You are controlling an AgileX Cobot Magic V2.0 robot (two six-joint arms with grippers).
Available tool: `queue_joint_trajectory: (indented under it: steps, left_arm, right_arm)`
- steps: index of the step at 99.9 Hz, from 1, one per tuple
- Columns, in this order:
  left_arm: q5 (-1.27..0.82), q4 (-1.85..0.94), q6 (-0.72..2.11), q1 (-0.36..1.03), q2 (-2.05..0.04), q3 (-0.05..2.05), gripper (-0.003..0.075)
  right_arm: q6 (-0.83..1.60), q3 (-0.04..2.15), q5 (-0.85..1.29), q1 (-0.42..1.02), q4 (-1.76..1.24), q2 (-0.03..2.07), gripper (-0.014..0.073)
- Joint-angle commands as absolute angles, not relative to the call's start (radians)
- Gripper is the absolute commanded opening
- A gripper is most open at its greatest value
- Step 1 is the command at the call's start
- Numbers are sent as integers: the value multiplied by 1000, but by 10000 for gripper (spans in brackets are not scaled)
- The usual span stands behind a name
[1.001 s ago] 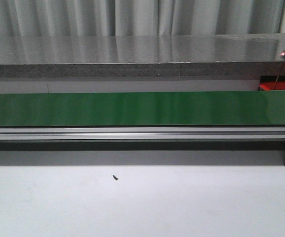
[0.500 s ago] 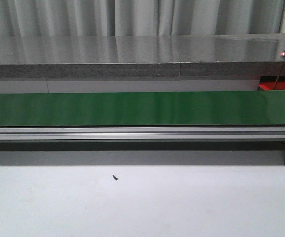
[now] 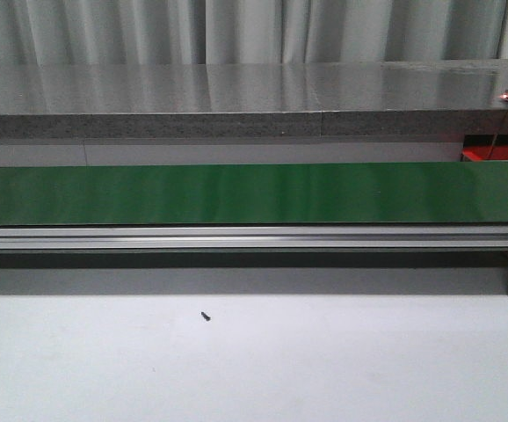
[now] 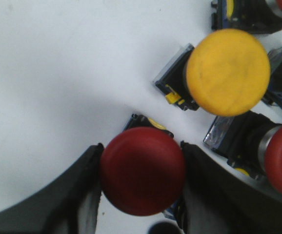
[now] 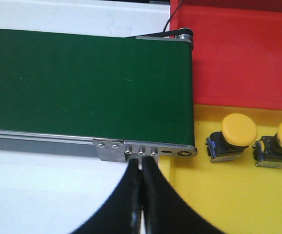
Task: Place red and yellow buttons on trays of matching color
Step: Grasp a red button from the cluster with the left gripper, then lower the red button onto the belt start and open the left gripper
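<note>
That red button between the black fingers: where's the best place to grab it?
By its round cap, I'd say. The red button lies cap toward the camera, and the left gripper comes from above with a finger on each side of the cap, whose curved rim suits a squeeze.

Pale curtains (image 3: 236, 31) hang behind a grey counter (image 3: 236, 97).

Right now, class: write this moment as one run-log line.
left claw: closing on red button | right claw: shut, empty | yellow tray: two yellow buttons | belt: bare
</note>
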State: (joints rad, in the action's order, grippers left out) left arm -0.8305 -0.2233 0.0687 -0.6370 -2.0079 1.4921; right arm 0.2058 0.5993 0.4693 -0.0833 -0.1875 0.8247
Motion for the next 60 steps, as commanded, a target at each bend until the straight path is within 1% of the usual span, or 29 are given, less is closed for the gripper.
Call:
queue_joint_trajectory:
  steps: [1, 5, 10, 42, 60]
  left_arm:
    - [-803, -243, 60, -639, -1953, 1534, 196]
    - [-810, -240, 61, -639, -1948, 1539, 169]
    - [-815, -240, 66, -639, -1939, 1544, 157]
    - [-855, -237, 98, -636, -1746, 1552, 158]
    - [-873, -237, 123, -532, -1672, 1552, 158]
  right_arm:
    - [207, 626, 402, -83, -189, 815, -70]
    - [207, 626, 402, -83, -189, 815, -70]
    - [207, 626, 402, -83, -189, 815, -70]
    - [207, 626, 402, -83, -189, 815, -70]
    - [207, 626, 402, -83, -189, 815, -70]
